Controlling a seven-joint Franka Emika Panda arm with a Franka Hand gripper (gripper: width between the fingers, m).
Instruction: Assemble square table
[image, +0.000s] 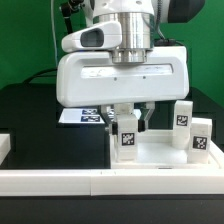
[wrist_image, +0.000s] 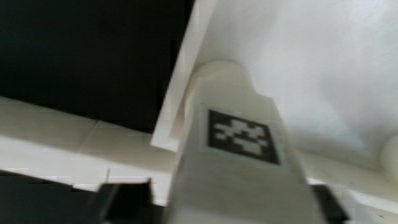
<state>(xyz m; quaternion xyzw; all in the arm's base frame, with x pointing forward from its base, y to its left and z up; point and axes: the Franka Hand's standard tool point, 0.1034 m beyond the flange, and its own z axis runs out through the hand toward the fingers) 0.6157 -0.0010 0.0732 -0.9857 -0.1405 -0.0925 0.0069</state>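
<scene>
My hand closes around one leg that already stands upright in a corner of the white top. Two more legs already stand in the top's corners on the right.

The arm ends in a silver-grey ribbed cylinder set in a glossy white shell with a dark oval inset. Below sits a broad, rounded white housing. The pincer has short dark fingers.
</scene>
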